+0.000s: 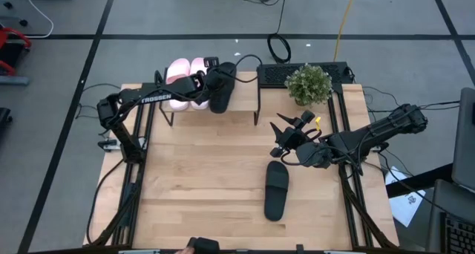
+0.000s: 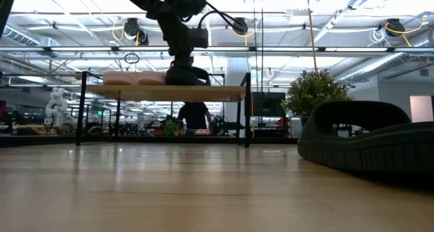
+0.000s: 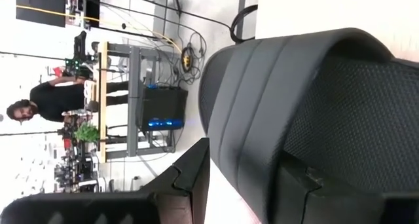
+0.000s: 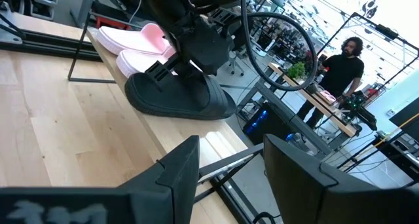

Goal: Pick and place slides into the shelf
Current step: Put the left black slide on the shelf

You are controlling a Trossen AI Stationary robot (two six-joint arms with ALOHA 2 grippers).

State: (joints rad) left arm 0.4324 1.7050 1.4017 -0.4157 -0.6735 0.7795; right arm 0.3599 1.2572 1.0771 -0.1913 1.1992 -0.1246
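Note:
The shelf stands at the table's far edge. Both pink slides lie side by side on its top board. A black slide lies to their right on the same board, sole down. My left gripper is above it, shut on it. The other black slide lies flat on the table, right of centre, large in the low view. My right gripper hovers open just beyond that slide's far end, pointing toward the shelf. My left gripper holds the black slide by its wide strap, pinched between the two fingers, which come from above, at a slant. The right wrist view shows the slide flat on the shelf's top board, upright on its sole beneath the gripper.
A potted plant stands at the table's far right, beside the shelf. Cables run behind the shelf and along both arms. Bare tabletop stretches between the shelf and the near edge. A person stands in the room beyond the table.

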